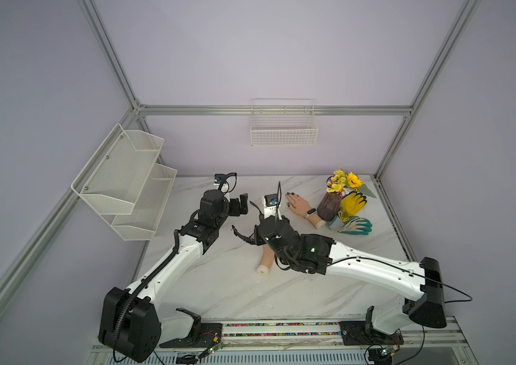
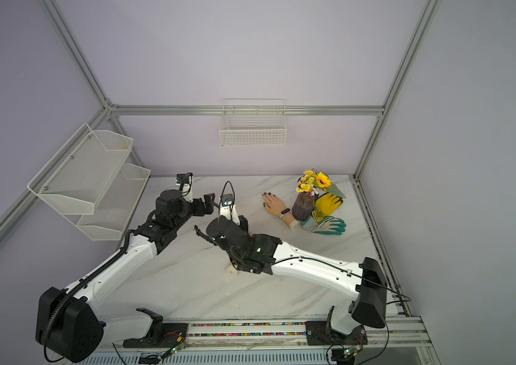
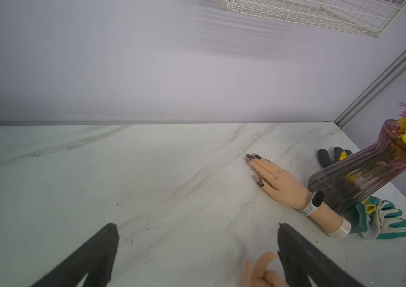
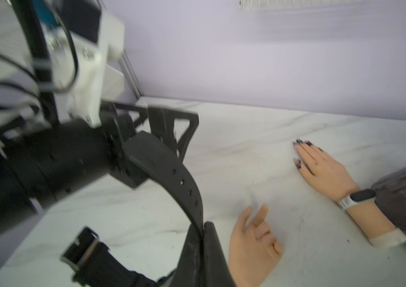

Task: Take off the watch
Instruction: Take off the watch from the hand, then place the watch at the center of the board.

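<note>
**Left arm** [image 1: 168, 268] and **right arm** [image 1: 373, 268]: white moulded links dotted with small dark screw holes, joined by angular black joint housings. A ribbed black conduit [image 1: 149, 278] lines the left arm, a thin black cable [image 1: 376, 261] the right. The right wrist housing bears a green light [image 1: 312, 249]. White camera brackets [image 1: 223, 186] cap both wrists. Left gripper [image 3: 197, 226]: matt black, tapered fingers.

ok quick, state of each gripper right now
left gripper: open, holding nothing
right gripper: shut on the strap of the black rubber watch
</note>
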Tool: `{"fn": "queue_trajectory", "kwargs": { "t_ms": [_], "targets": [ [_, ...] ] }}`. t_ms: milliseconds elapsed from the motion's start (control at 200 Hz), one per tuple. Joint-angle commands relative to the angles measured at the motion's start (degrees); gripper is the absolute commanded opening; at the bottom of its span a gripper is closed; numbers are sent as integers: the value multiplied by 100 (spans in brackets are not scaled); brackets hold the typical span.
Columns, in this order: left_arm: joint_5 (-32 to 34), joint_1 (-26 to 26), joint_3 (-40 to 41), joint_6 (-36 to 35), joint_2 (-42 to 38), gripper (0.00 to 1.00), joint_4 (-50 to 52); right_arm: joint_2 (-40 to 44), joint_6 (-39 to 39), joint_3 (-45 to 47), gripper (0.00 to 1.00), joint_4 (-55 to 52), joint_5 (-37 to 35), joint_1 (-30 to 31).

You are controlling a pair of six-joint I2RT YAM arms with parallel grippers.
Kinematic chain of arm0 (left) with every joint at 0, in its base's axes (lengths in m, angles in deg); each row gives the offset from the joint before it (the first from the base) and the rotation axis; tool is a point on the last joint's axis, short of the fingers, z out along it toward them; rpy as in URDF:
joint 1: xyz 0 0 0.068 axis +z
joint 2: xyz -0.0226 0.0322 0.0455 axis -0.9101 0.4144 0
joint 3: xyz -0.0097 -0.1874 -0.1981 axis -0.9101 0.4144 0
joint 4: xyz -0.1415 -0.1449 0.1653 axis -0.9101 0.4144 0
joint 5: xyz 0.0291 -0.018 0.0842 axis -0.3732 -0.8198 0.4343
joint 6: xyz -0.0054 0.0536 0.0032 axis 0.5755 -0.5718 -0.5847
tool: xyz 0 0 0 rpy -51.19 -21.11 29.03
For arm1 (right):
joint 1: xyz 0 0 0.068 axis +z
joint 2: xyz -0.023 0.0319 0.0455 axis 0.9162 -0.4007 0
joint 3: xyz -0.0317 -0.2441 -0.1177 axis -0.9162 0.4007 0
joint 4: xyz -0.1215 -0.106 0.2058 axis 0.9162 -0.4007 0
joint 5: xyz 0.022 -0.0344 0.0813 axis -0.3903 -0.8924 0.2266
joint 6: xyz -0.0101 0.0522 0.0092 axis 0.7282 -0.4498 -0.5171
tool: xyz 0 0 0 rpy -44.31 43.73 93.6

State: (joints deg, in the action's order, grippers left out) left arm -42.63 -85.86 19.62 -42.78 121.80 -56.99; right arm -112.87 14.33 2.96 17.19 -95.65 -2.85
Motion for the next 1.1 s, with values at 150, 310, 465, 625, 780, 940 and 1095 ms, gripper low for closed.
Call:
{"fn": "queue_trajectory", "kwargs": {
  "t_ms": [150,310,465,625,780,940,1095],
  "targets": [
    [685,-14,-324,143,-318,100,315,629,-379,442,0,1732,2301,-1678],
    [951,-14,-155,128,-582,100,215,209,-1523,578,0,2318,3226,-2476],
    [1370,-13,203,22,-1000,100,-87,-867,-2500,312,0,2635,3316,-2627],
    [1386,-10,470,-126,-1412,100,-355,-2298,-3536,-381,0,2865,3214,-2627],
    [1279,-14,598,-189,-1558,100,-484,-3997,-4312,-2207,0,1870,3129,-2575],
    [1091,37,517,-155,-1450,100,-414,-5405,-4897,-3709,0,1786,3810,-2491],
    [994,74,529,-120,-1388,100,-434,-6304,-5502,-4619,0,1721,4155,-2398]
  ]
}}
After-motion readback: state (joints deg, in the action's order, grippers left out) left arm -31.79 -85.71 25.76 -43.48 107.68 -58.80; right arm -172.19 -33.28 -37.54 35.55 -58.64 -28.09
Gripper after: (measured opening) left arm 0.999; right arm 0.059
